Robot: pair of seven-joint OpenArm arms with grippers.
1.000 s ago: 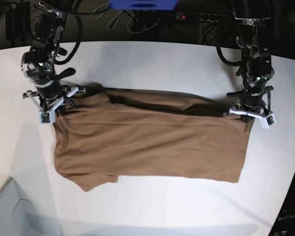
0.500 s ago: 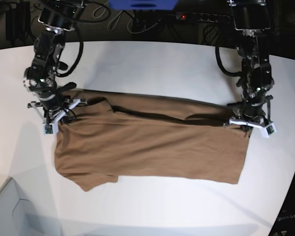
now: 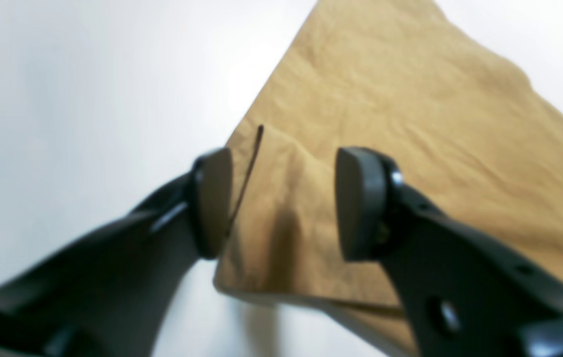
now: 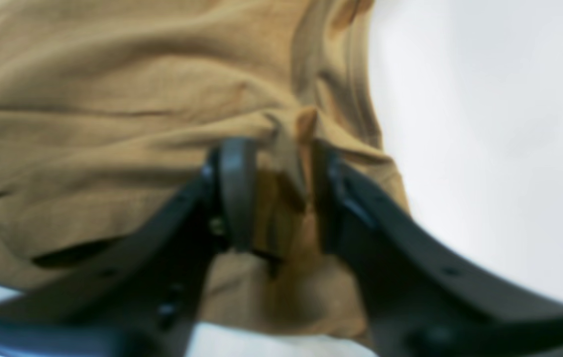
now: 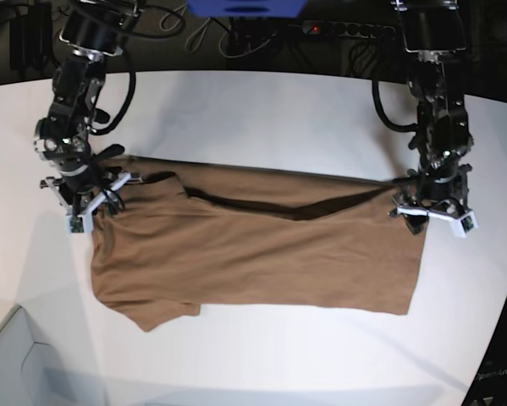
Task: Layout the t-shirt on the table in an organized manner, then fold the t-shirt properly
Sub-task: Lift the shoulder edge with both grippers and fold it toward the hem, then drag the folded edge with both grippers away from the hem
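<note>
Lying across the middle of the table (image 5: 261, 110), the shirt (image 5: 261, 254) is folded lengthwise, one sleeve poking out at the near left corner in the base view. Count: one shirt, one table, two claws.

My left claw (image 3: 281, 203) sits at the shirt's shoulder corner with its jaws spread. The cloth lies slack under the gap, clear of one pad; whether it touches the other I cannot tell.

My right claw (image 4: 276, 193) sits at the hem end, jaws parted, with a bunched ridge of cloth standing between them. Whether the pads (image 4: 234, 188) touch that ridge I cannot tell; the view is blurred.

Risks from here:
- Cloth snagging on a right pad as I lift. Cause: the ridge is wedged in a narrow gap. Effect: the hem drags up and the fold opens.
- Upper edge sitting uneven. Cause: a dark open gap shows along the fold in the base view.
- Sleeve left out. Effect: the next fold comes out lopsided.
</note>
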